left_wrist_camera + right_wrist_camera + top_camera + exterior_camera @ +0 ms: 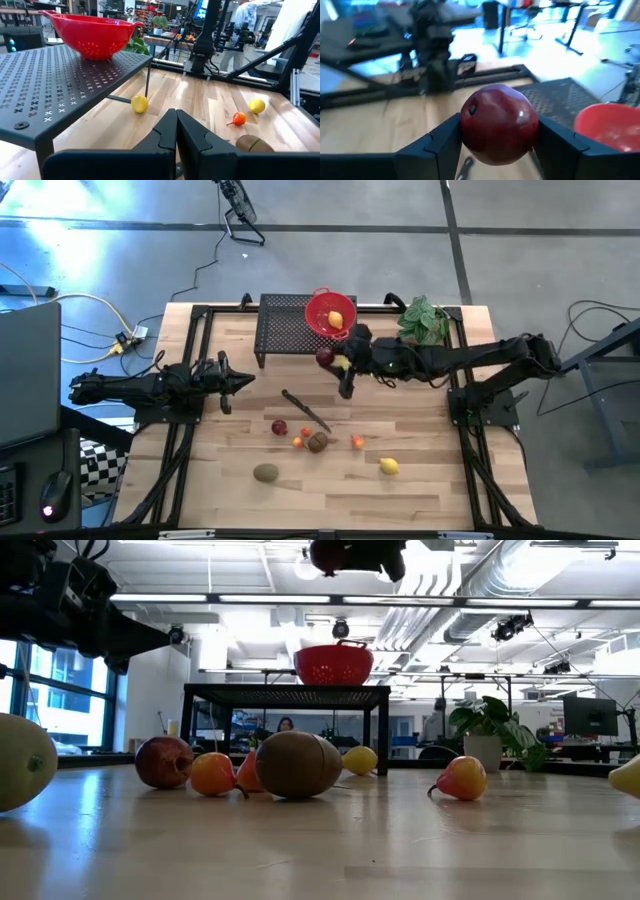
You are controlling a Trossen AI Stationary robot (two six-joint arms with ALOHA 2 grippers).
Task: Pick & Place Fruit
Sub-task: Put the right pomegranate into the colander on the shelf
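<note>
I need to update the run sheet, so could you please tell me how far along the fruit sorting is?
Done: one yellow lemon lies in the red colander on the black rack. In hand: the right gripper holds a dark red fruit near the colander. The left gripper waits shut at the table's left side. Left: the other fruit still on the table, including a kiwi and a lemon.

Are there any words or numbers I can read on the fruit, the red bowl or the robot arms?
None: no readable text shows in any view.
The red colander, the dark red fruit in the right gripper and the black rack all look plain.
</note>
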